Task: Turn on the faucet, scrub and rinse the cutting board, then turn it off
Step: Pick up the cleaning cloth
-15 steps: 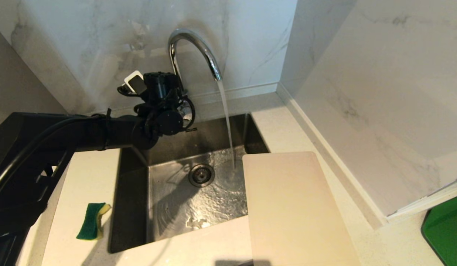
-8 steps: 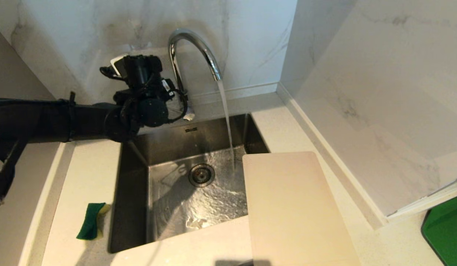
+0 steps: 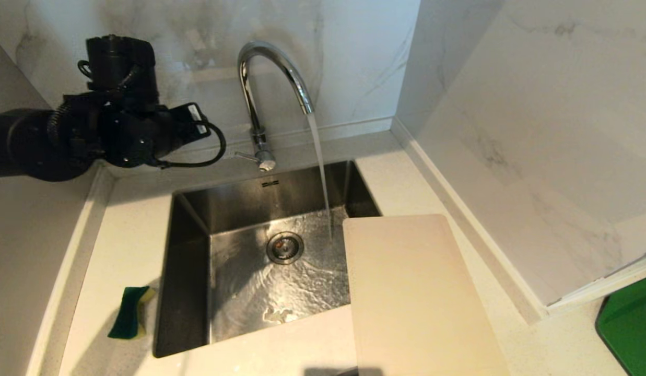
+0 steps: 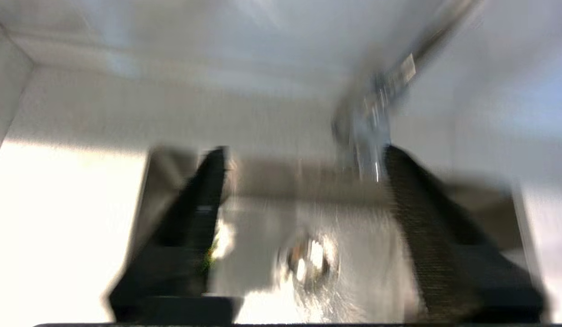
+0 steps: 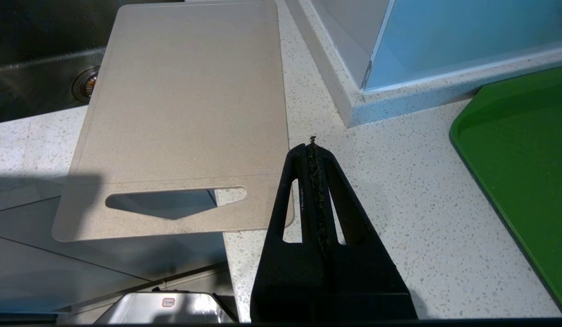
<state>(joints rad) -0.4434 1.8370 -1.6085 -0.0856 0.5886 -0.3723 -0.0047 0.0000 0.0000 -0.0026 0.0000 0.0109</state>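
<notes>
— Left gripper [image 4: 303, 181]?
— Fingers [image 4: 203, 204] apart, nothing between them; up at the far left of the sink, near the wall, away from the faucet [image 3: 265, 78].
— Right gripper [image 5: 313, 150]?
— Closed tight, pads pressed together, empty. High over the speckled surface [image 5: 399, 204], just beside the slot-handle end of the cutting board [image 5: 185, 113].
— State of the faucet?
— Running. Thin stream from the arched spout down into the steel sink [image 3: 187, 271], landing close to the drain [image 3: 284, 247]. Side lever near the base, pointing to the left.
— Place of the cutting board?
— Flat on the surface at the right of the sink, far short edge over the basin, handle end sticking out past the front edge of the surface. Dry-looking, not under the stream.
— Other things?
— Green-and-yellow sponge [image 3: 130, 312] on the surface left of the sink, well apart from the board. Green tray [image 5: 521, 172] at the far right.
</notes>
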